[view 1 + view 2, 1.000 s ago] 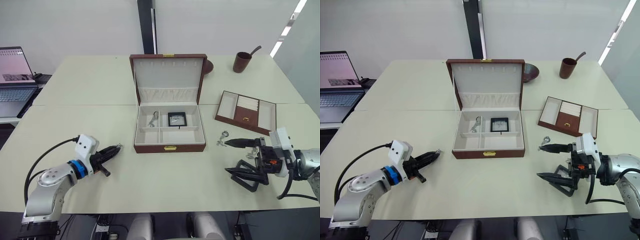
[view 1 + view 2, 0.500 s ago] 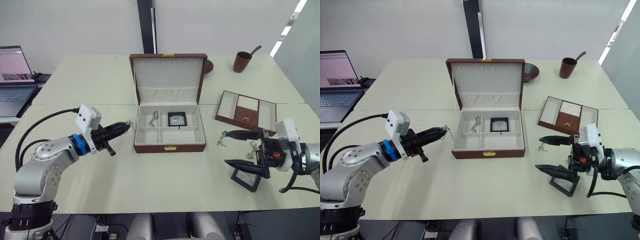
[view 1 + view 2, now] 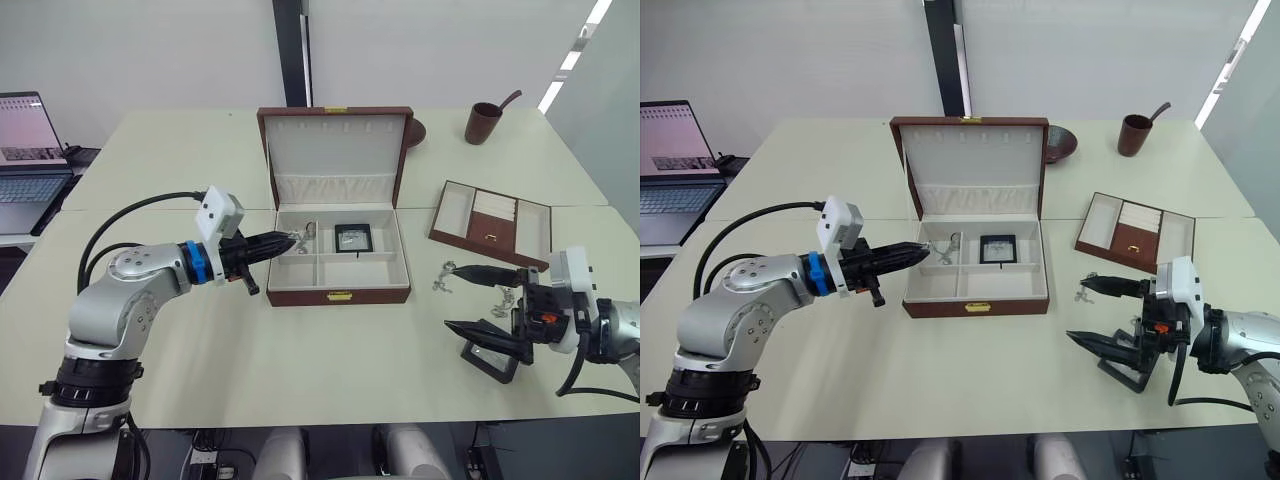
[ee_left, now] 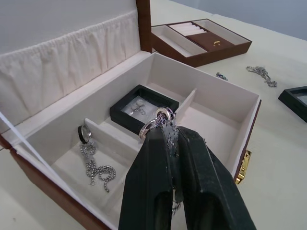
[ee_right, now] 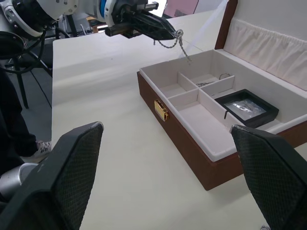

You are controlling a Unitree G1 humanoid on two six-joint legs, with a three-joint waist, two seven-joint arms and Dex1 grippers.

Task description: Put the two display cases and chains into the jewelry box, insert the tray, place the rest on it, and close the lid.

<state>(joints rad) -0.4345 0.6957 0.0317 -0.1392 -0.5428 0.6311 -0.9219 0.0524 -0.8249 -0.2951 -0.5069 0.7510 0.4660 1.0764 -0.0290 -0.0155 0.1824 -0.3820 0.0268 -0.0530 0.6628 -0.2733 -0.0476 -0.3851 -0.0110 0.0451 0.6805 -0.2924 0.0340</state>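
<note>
Jewelry box (image 3: 340, 296) open: display case (image 3: 353, 237), chain (image 4: 96, 165) inside. Left fingers (image 4: 169, 143) clamped on second chain (image 4: 160, 122). Right fingers (image 5: 268, 167) spread, empty.

The jewelry box (image 3: 339, 290) is big, reddish-brown and cream inside. It sits open on the surface, and its lid (image 3: 336, 155) stands straight up at the back. One black display case (image 3: 353, 237) lies flat in a back part of the box. A thin silver chain (image 4: 96, 165) lies in the back part beside it. Another chain (image 4: 163, 125) with a round ring is pinched in the left hand (image 3: 286, 242), over the box's left edge. The other display case (image 3: 490, 350) lies on the surface below the right hand (image 3: 472, 303). More chains (image 3: 444, 277) lie near it. The tray (image 3: 491, 224) sits on the surface, right of the box.
</note>
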